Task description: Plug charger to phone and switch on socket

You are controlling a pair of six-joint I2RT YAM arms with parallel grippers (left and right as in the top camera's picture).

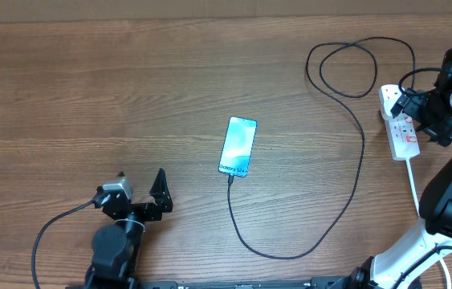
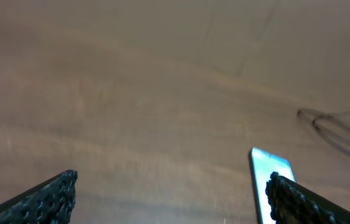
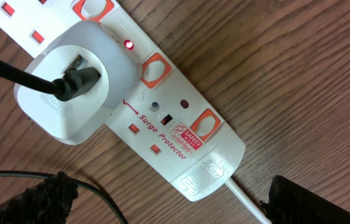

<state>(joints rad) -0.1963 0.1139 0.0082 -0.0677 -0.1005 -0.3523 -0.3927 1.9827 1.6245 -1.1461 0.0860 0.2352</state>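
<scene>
The phone (image 1: 238,146) lies screen-up mid-table, its blue screen lit; its top edge shows in the left wrist view (image 2: 268,177). The charger cable (image 1: 346,205) runs from the phone's near end in a long loop to the socket (image 1: 402,132) at the right edge. In the right wrist view the cable (image 3: 13,68) enters a white adapter (image 3: 69,84) seated in the white strip (image 3: 181,134), and a small red light (image 3: 128,45) glows beside it. My right gripper (image 3: 162,199) is open just above the strip. My left gripper (image 1: 141,189) is open and empty, left of the phone.
The strip's thick white cord (image 1: 413,181) runs toward the near right, past the right arm's base. The black cable coils in a loop (image 1: 354,68) at the back right. The table is brown wood.
</scene>
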